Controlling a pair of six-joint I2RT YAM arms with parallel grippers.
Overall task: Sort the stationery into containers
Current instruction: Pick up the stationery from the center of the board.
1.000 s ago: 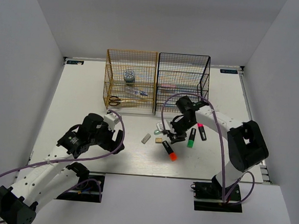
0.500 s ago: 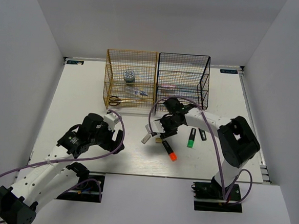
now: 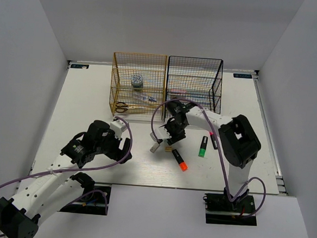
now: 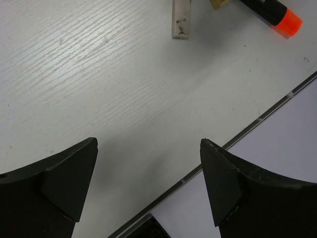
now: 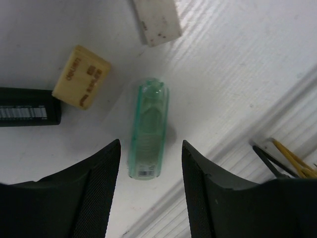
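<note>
My right gripper [image 3: 173, 135] [image 5: 150, 166] is open and low over the table, its jaws either side of a pale green highlighter [image 5: 148, 130] that lies flat; I cannot tell if they touch it. Beside it lie a tan eraser [image 5: 87, 77] [image 3: 168, 150], a grey eraser [image 5: 156, 20] [image 3: 155, 147] and a black orange-tipped highlighter [image 3: 179, 159]. Green [image 3: 203, 146] and pink [image 3: 212, 140] highlighters lie to the right. My left gripper [image 3: 125, 149] [image 4: 148, 183] is open and empty near the front edge. The gold rack [image 3: 118, 67] holds the tape roll [image 3: 137, 81], tube [image 3: 143, 98] and scissors [image 3: 124, 107].
The black rack [image 3: 216, 74] stands right of the gold one at the table's back and holds pastel highlighters [image 3: 177, 91]. White walls close in the table on both sides. The table's front edge [image 4: 237, 136] runs just under my left gripper.
My right gripper has swung left from beside the green and pink highlighters and come down around the pale green highlighter. The left arm has not moved.
</note>
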